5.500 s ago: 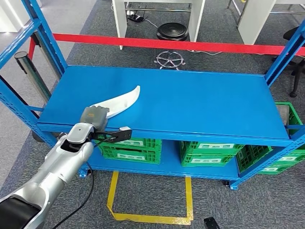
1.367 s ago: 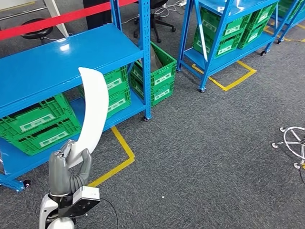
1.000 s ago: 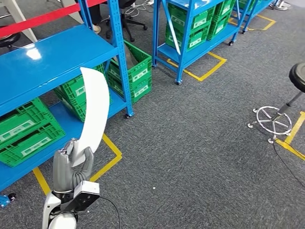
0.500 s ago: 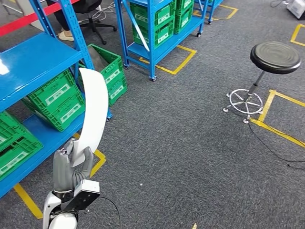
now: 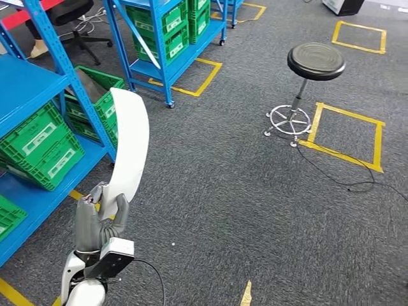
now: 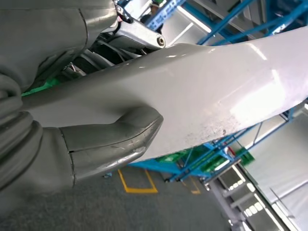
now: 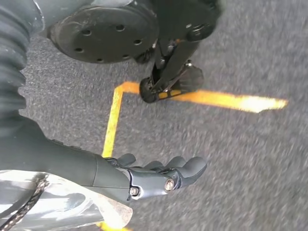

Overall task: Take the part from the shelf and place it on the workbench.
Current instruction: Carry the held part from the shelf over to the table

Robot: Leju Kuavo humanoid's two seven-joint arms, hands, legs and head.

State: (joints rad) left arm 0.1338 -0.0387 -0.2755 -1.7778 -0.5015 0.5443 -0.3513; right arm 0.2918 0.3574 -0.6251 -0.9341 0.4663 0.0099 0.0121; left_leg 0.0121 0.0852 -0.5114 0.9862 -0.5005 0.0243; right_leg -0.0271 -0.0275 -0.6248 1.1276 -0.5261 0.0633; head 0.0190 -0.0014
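Gripping a long, curved, glossy white part [image 5: 126,150] upright, left hand [image 5: 99,222], right hand [image 7: 160,178] empty, fingers apart

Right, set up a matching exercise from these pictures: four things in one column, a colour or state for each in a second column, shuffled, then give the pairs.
Things:
1. white curved part
2. stool
3. crates
4. right robot hand

States:
A. green, on the blue shelf
B. hanging over the carpet, holding nothing
C. held upright by the left robot hand
D. black round seat, standing on the carpet

Pairs: 1-C, 2-D, 3-A, 4-B
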